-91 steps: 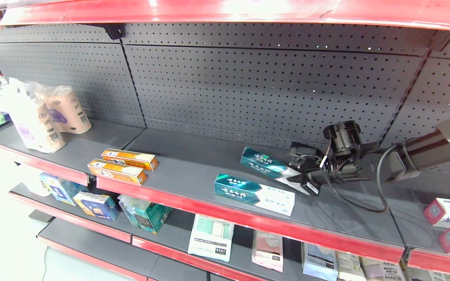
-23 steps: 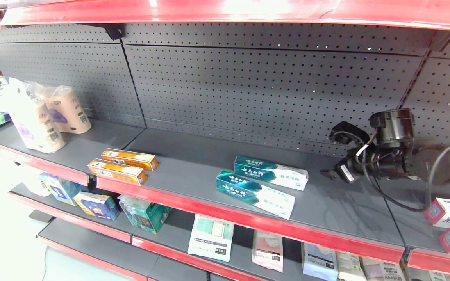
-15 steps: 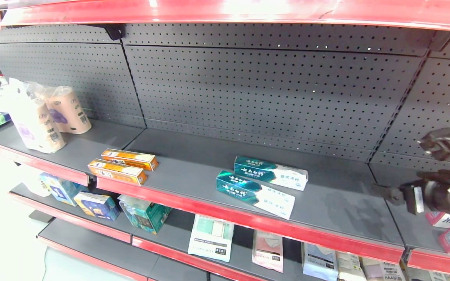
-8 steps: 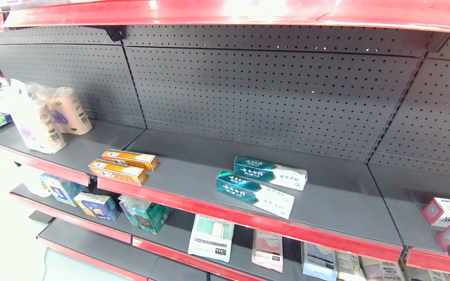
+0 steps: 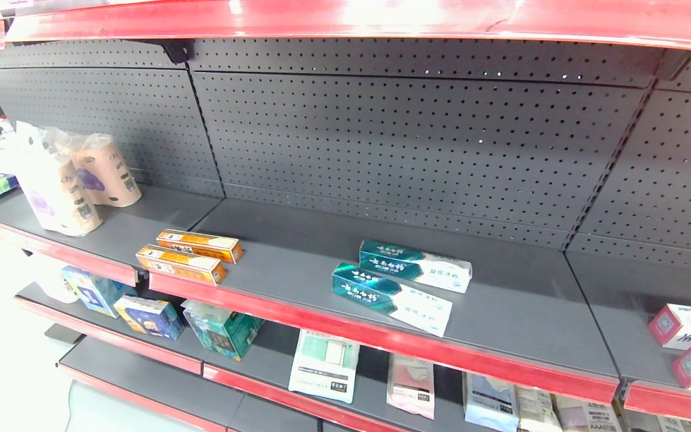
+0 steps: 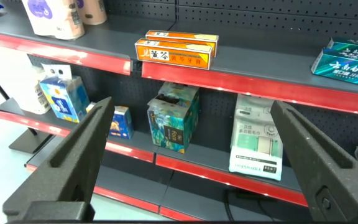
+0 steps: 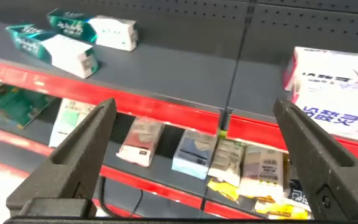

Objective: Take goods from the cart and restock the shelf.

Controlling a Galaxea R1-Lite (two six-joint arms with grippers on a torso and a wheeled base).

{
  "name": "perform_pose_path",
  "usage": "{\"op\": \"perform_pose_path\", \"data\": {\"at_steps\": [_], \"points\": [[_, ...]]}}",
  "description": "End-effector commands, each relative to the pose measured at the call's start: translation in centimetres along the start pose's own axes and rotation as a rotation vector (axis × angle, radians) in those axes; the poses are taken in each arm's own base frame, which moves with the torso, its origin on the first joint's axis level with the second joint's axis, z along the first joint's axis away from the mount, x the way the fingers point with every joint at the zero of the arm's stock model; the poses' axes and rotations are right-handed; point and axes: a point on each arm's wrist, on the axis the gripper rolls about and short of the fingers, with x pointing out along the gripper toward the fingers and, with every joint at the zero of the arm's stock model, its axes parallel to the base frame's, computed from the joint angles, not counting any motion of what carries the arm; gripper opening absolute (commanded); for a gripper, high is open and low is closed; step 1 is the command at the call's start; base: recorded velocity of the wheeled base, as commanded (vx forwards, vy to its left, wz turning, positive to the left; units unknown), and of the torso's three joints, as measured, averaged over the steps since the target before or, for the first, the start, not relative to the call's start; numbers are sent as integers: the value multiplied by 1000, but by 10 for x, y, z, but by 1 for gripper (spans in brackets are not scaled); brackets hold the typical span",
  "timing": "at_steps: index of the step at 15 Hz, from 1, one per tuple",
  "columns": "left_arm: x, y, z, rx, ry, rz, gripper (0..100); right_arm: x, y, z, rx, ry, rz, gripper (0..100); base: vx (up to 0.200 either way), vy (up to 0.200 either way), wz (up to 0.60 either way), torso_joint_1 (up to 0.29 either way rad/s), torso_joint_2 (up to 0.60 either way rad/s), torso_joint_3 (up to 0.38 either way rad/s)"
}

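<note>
Our left hand stands open, fingers wide apart, nothing between them. It faces the lower tiers beneath the orange boxes. Our right hand is likewise spread and empty, before the red edge near the joint between two bays. On the shelf two green boxes lie close side by side, the front one just behind the red edge. Bare shelf lies between them and the orange boxes, and again on their right as far as the white boxes.
</note>
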Motion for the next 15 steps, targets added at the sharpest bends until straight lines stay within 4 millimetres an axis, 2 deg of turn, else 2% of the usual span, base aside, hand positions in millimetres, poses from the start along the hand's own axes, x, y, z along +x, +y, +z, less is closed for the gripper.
{"op": "perform_pose_path", "data": {"at_steps": [1,4,7,11,15], "points": [[0,0,0,0,0,0,100,-2,1,-1,13,-18,-140,100,0,0,0,0,0,0],[0,0,0,0,0,0,100,-3,3,-5,11,-8,-84,100,0,0,0,0,0,0],[0,0,0,0,0,0,100,-5,2,-7,3,-11,129,100,0,0,0,0,0,0],[0,0,0,0,0,0,100,-11,3,-9,3,-87,80,100,0,0,0,0,0,0],[0,0,0,0,0,0,100,-11,4,-9,-55,-92,96,100,0,0,0,0,0,0]]}}
